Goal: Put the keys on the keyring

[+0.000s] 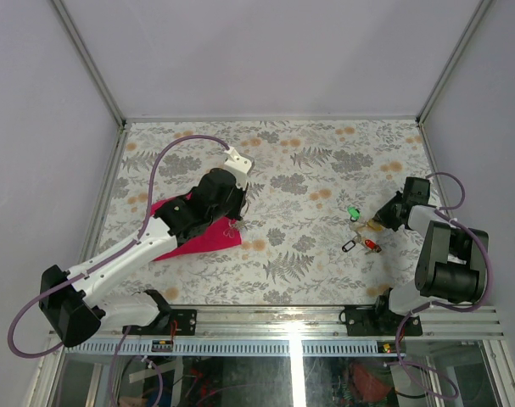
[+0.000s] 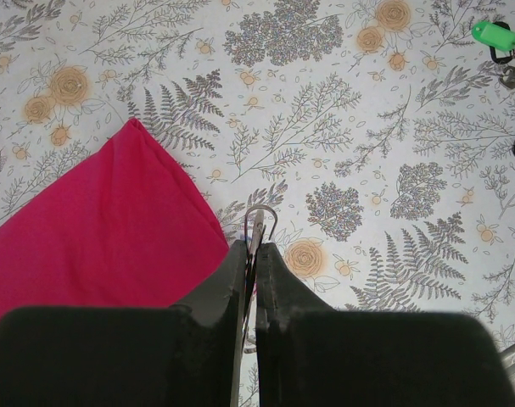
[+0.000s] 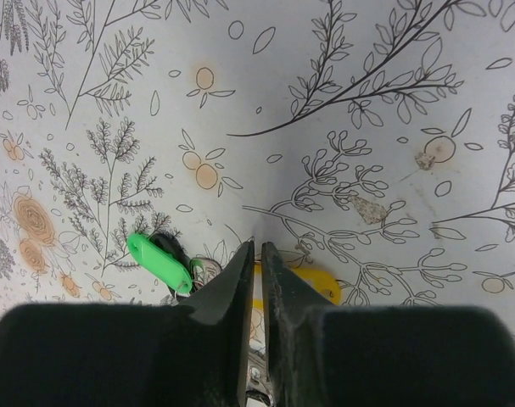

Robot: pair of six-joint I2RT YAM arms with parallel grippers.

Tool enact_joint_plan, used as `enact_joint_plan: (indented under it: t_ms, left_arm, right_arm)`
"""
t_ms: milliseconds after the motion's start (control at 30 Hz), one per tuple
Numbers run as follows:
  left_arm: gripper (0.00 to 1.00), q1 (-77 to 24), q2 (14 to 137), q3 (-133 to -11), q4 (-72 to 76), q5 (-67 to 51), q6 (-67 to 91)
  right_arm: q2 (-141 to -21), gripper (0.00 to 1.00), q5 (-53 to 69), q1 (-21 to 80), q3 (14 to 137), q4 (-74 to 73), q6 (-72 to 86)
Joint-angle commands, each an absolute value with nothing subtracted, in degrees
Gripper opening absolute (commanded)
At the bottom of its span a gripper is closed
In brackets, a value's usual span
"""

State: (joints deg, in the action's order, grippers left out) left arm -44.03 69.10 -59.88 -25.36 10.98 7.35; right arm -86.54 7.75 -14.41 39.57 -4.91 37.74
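the left gripper (image 2: 255, 248) is pinched together on the keyring (image 2: 260, 209), whose thin wire loop pokes out past the fingertips, just beside the right edge of the pink cloth (image 2: 104, 237) on the flowered table (image 1: 308, 170). well apart, on the right side, the right gripper (image 3: 257, 248) is squeezed to a thin slit on the yellow key (image 3: 318, 285); its yellow tag shows in the slit and just right of the fingers, with a bit of metal lower between them. the green key (image 3: 159, 263) lies on the table just left of those fingers. in the top view the red key (image 1: 373, 246) and a black tag (image 1: 350, 246) lie near them.
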Motion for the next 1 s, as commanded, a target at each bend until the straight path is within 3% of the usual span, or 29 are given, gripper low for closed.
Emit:
enact_joint_plan:
  t_ms: [0,133,333,367,467,533,733,967]
  left_arm:
    - [0.0,-43.82,68.88,-59.91,-22.14,12.31,6.24]
    - [0.0,-43.84,68.61,-59.87,-22.24,12.67,6.18]
    - [0.0,-43.82,68.34,-59.9,-22.24,12.81,6.17]
    - [0.0,-43.8,68.37,-59.87,-22.31,12.77,6.18]
    - [0.0,-43.77,68.31,-59.8,-22.32,12.79,6.24]
    - [0.0,-43.81,68.34,-59.91,-22.32,12.87,6.16]
    - [0.0,-43.79,68.38,-60.03,-22.59,13.27,6.09]
    - [0.0,-43.77,68.45,-59.97,-22.67,13.44,6.03]
  right_arm:
    - [-86.81,0.1,9.16,-14.69,40.61,-5.15,36.6]
    - [-85.01,0.0,9.57,-14.72,40.86,-5.54,36.12]
    - [-81.0,0.0,9.07,-14.72,41.04,-7.53,34.74]
    - [-80.55,0.02,8.73,-14.76,41.04,-8.04,34.4]
    - [-79.73,0.31,7.69,-14.69,41.41,-9.53,33.43]
    - [-79.95,0.38,8.32,-14.61,42.01,-10.5,32.82]
    - [-81.69,0.44,7.8,-12.45,44.55,-13.67,31.31]
    - [-85.33,0.41,-0.66,-5.46,49.11,-18.07,29.74]
